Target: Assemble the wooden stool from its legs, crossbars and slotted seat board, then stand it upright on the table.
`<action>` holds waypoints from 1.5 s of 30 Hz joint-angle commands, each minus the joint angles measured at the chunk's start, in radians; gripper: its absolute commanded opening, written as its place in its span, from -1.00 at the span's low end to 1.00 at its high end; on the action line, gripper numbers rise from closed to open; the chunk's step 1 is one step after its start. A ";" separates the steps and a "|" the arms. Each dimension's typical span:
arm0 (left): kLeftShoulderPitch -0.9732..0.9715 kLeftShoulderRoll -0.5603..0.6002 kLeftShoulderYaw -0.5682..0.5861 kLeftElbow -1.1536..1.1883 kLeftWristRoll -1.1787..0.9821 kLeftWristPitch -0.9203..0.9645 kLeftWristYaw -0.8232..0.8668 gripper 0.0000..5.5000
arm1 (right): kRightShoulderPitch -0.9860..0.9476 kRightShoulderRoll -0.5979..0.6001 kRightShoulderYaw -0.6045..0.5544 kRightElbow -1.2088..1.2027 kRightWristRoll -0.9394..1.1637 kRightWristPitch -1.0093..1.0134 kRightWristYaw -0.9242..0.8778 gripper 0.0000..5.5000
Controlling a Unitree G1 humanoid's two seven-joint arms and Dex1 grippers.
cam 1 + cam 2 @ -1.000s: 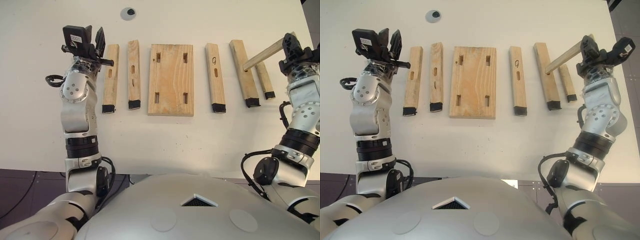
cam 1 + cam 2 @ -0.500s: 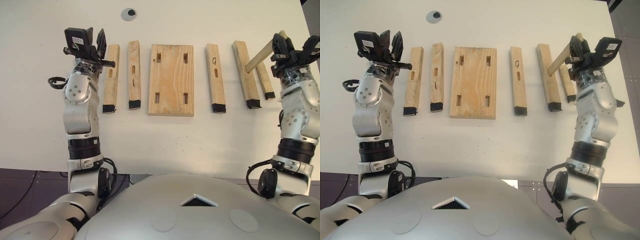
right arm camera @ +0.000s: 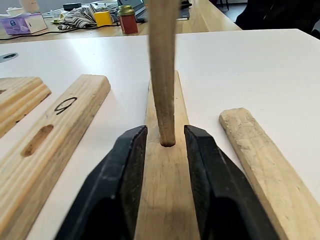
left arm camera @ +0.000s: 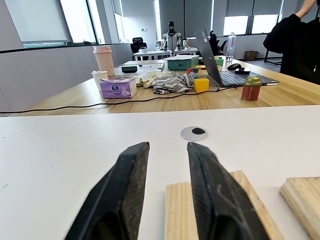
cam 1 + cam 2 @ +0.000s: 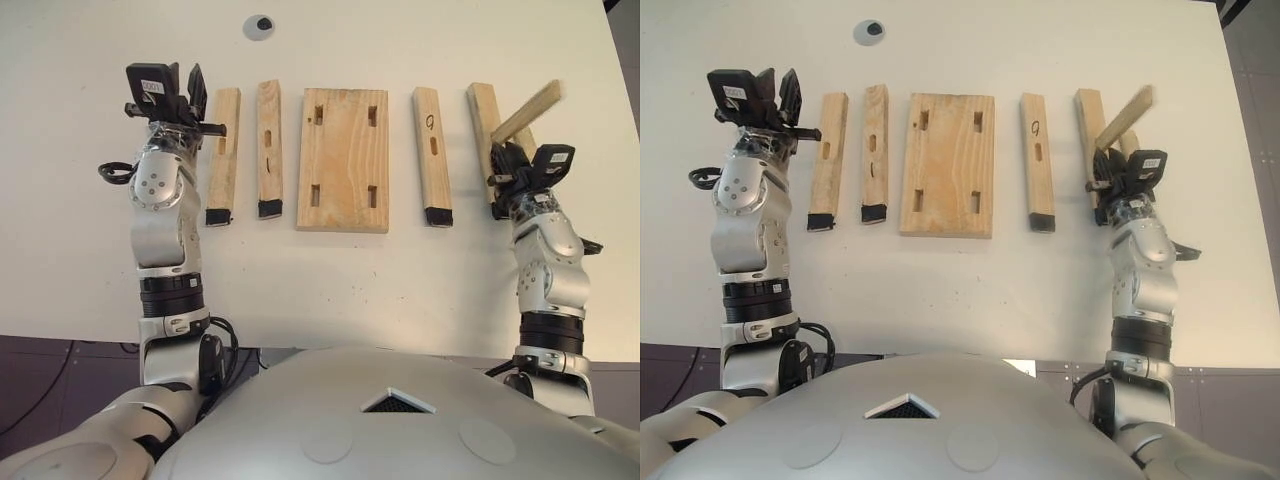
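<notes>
Lying flat at centre: a pale rectangular wooden seat board [image 5: 342, 160] with four slots is resting on the white table [image 5: 400, 290], its long edges running away from the robot.
Left legs: two pale slotted wooden legs with black near ends are lying side by side to the left of the seat board. The outer leg [image 5: 222, 155] and the inner leg [image 5: 268, 148] are sitting apart from each other and from the board.
Right legs: a slotted wooden leg with a handwritten mark [image 5: 431, 155] is lying to the right of the board, and the outermost leg [image 5: 480, 105], also slotted, is lying beyond it.
Raised crossbar: a thin pale wooden crossbar [image 5: 528, 108] is standing tilted. Its lower end is sitting in the outermost leg's slot and its upper end is leaning towards the far right.
Flat crossbar: a second short wooden crossbar [image 3: 260, 165] is lying on the table just right of the outermost leg.
Right gripper [image 3: 166, 131]: it is sitting over the outermost leg. Its black fingers [image 3: 127, 170] are flanking the foot of the raised crossbar, released, with a sliver of leg showing on each side.
Left gripper [image 4: 168, 150]: it is hanging by the far end of the outer leg. Its fingers [image 4: 120, 190] are parted and gripping nothing.
Far edge: a small grey disc with a dark centre [image 5: 258, 26] is sitting in the table beyond the left legs.
</notes>
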 commanded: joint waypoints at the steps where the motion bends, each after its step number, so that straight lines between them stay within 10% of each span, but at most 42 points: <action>1: 0.021 -0.033 0.004 -0.009 0.003 -0.015 0.040 -0.50 | -0.020 -0.074 0.018 -0.009 -0.007 0.071 0.075 -0.30; 8: 0.130 -0.126 0.010 -0.072 0.004 -0.051 0.127 -0.50 | -0.073 -0.252 0.038 -0.009 0.025 0.323 0.250 0.06; 28: 0.082 -0.126 0.047 -0.124 -0.013 -0.108 0.150 -0.50 | -0.003 -0.271 0.107 -0.064 -0.056 0.509 0.188 -0.26; 45: -0.405 -0.114 0.162 -0.035 -1.029 0.371 -0.210 0.29 | -0.622 -0.122 -0.158 -0.118 0.577 0.869 0.280 -0.26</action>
